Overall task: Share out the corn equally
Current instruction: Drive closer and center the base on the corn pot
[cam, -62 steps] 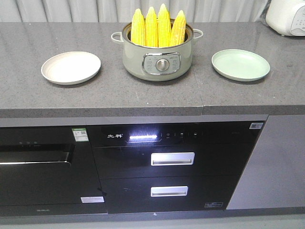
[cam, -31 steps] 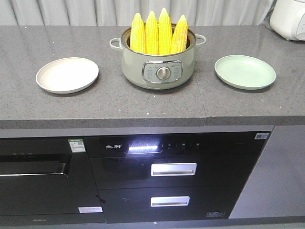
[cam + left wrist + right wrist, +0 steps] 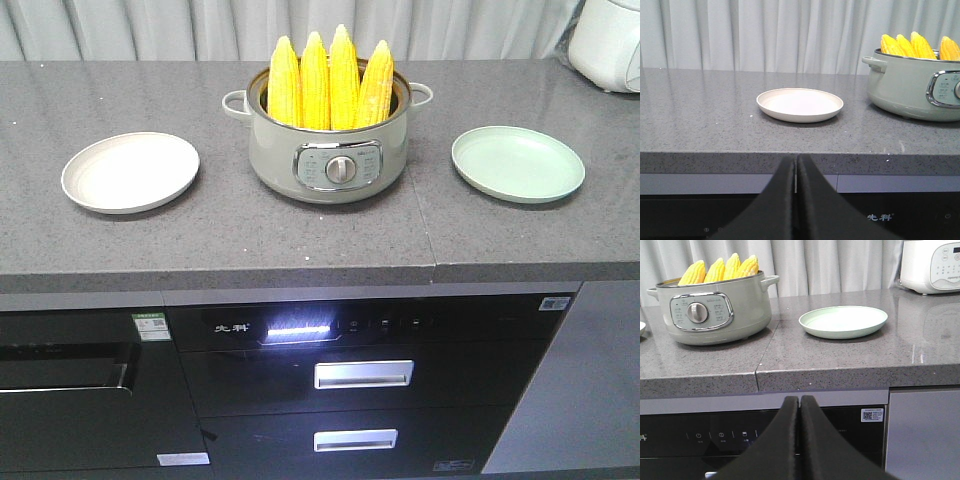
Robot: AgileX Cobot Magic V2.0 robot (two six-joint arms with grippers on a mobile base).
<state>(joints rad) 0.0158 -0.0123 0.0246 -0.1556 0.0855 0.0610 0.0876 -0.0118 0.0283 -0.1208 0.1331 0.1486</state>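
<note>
Several yellow cobs of corn (image 3: 325, 68) stand upright, tips up, in a pale green pot (image 3: 330, 140) at the middle of the grey counter. The corn (image 3: 915, 45) also shows at the right of the left wrist view, and the corn (image 3: 720, 270) at the left of the right wrist view. A cream plate (image 3: 130, 171) lies left of the pot, a mint green plate (image 3: 518, 163) right of it. My left gripper (image 3: 796, 161) is shut and empty, below the counter edge in front of the cream plate (image 3: 800, 104). My right gripper (image 3: 799, 401) is shut and empty, below the counter edge, near the mint green plate (image 3: 843, 321).
A white appliance (image 3: 608, 40) stands at the counter's back right corner. Below the counter (image 3: 300, 240) are black built-in appliances with drawer handles (image 3: 362, 374). A curtain hangs behind the counter.
The front camera has moved closer and higher: counter, pot and plates sit lower in the frame. The corn, pot and plates have not moved on the counter.
</note>
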